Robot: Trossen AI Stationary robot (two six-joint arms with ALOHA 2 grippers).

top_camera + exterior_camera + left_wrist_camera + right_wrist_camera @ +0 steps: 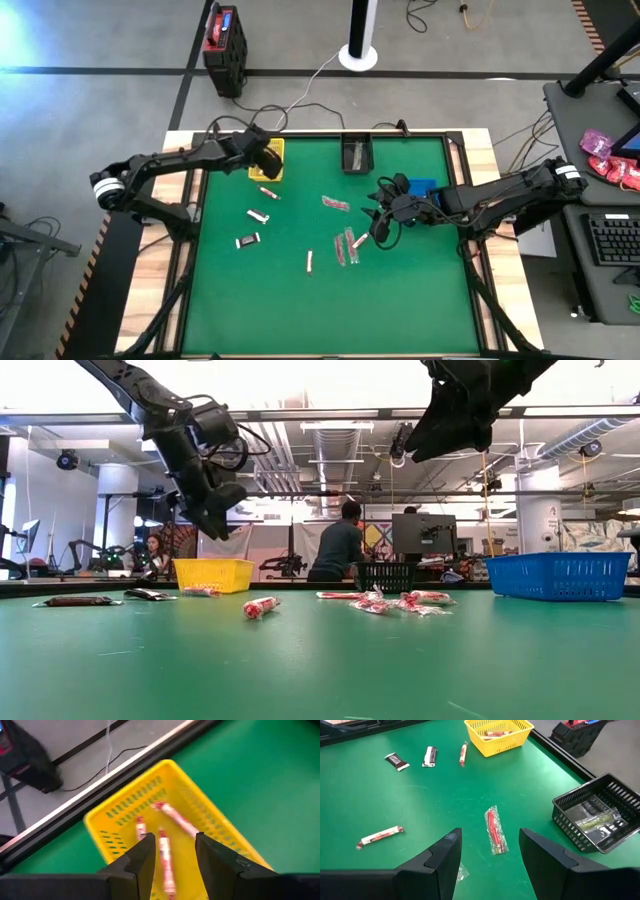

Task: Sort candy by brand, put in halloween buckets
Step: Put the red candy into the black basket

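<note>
My left gripper [267,163] [172,839] hangs open over the yellow bucket [271,151] [125,805] at the far left. Three pink-red and white candies [165,857] lie inside it. My right gripper [381,230] [490,833] is open, raised above the table's middle, just short of a red candy [494,830] that lies flat. More candies lie scattered: a pink-red cluster [349,245], a white one [310,262], and dark and silver ones [247,240] [396,761]. The black bucket [356,153] [597,815] holds clear-wrapped pieces. My right arm partly covers the blue bucket [422,187] [560,575].
A raised black frame [190,190] borders the green mat. Outside the table there is a black-and-red box [224,40] on the floor beyond the far edge and a desk with a keyboard [612,238] to the right. People stand in the room behind [338,545]. The near half of the mat holds no objects.
</note>
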